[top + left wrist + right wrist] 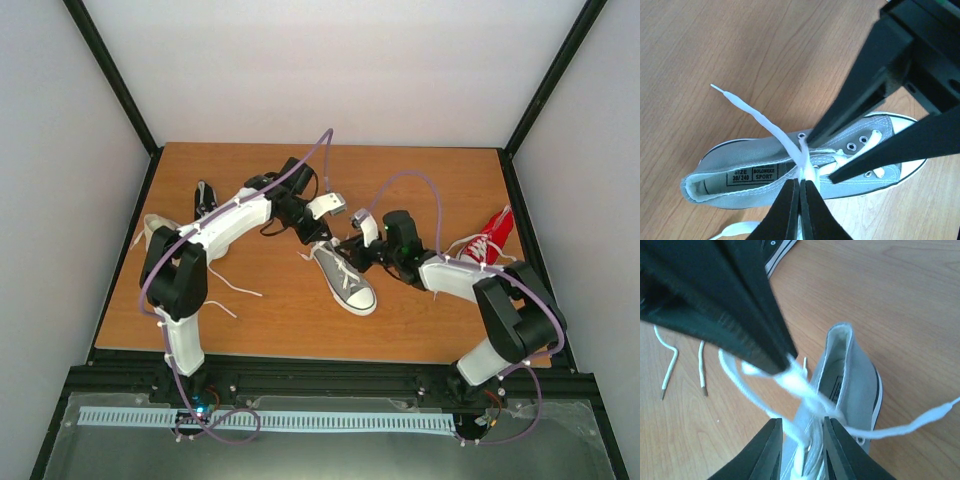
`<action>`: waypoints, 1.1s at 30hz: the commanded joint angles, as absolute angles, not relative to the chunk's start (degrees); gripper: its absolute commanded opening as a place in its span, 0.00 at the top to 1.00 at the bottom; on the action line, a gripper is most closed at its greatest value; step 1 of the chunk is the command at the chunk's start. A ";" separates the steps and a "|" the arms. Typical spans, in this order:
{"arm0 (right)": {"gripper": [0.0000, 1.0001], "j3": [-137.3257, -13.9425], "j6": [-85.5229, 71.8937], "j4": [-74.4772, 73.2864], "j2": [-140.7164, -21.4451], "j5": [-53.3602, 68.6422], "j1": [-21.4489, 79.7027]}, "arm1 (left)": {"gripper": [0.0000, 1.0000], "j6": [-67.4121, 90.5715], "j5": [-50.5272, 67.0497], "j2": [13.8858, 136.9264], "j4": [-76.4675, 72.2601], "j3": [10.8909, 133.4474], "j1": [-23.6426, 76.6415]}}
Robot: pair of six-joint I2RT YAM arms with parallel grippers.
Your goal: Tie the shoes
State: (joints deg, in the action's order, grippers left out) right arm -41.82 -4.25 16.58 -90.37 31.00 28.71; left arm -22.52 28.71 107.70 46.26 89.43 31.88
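Note:
The grey sneaker (345, 278) with white toe cap lies mid-table, toe toward the near edge. It fills the left wrist view (790, 170) and shows in the right wrist view (852, 370). My left gripper (803, 186) is shut on a white lace (767, 125) right above the shoe's opening. My right gripper (802, 429) is open, its fingers astride the laces (790, 382) over the eyelets. Both grippers meet over the shoe's heel end in the top view, the left (322, 232) and the right (350, 245).
A red sneaker (487, 240) lies at the right by my right arm. A black sneaker (205, 197) and a cream one (158, 232) lie at the left, partly under my left arm. Loose lace ends (670, 365) trail on the wooden table (420, 320).

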 commanded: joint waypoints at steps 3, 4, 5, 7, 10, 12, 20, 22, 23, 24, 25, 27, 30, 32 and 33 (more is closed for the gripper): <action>0.76 -37.03 -2.75 22.08 -85.51 28.20 31.06 | 0.99 -20.42 28.18 108.54 46.58 91.79 31.64; 0.76 -36.81 -2.56 22.85 -85.40 26.48 31.78 | 0.99 -20.32 28.33 108.48 46.58 91.90 31.64; 0.76 -36.67 -2.36 23.70 -85.35 24.71 32.53 | 0.99 -20.25 28.40 108.46 46.58 92.00 31.64; 0.77 -36.59 -2.06 25.49 -85.55 21.10 34.20 | 0.99 -20.21 28.52 108.42 46.50 92.10 31.64; 0.78 -35.95 -2.25 28.07 -86.14 15.63 35.39 | 0.99 -20.17 28.63 108.38 46.58 92.19 31.64; 0.78 -35.69 -2.46 29.10 -86.59 13.46 35.42 | 0.99 -20.26 28.73 108.38 46.67 92.13 31.64; 0.78 -36.70 -2.79 28.88 -89.38 12.09 35.42 | 0.99 -20.56 29.16 108.32 46.67 92.02 31.64; 0.78 -36.80 -2.88 28.71 -89.49 12.03 35.41 | 0.99 -20.62 29.33 108.36 46.69 92.13 31.60; 0.78 -36.97 -2.91 28.47 -89.63 11.80 35.42 | 0.99 -20.58 29.35 108.37 46.67 92.11 31.64; 0.78 -37.14 -2.90 28.36 -89.77 11.56 35.42 | 0.99 -20.57 29.42 108.40 46.67 92.18 31.64; 0.78 -37.30 -2.92 28.23 -89.88 11.31 35.42 | 0.99 -20.64 29.51 108.49 46.74 92.19 31.64; 0.77 -37.71 -2.67 28.08 -90.01 11.43 35.41 | 0.99 -20.55 29.59 108.61 46.76 92.28 31.62; 0.77 -38.36 -2.55 27.78 -90.70 11.76 35.51 | 0.99 -20.57 29.62 108.63 46.85 92.37 31.64; 0.77 -38.70 -2.51 27.86 -91.15 12.12 35.51 | 0.99 -20.57 29.61 108.71 46.85 92.46 31.64; 0.77 -38.82 -2.56 27.94 -91.26 12.34 35.62 | 0.99 -20.48 29.52 108.72 46.85 92.49 31.64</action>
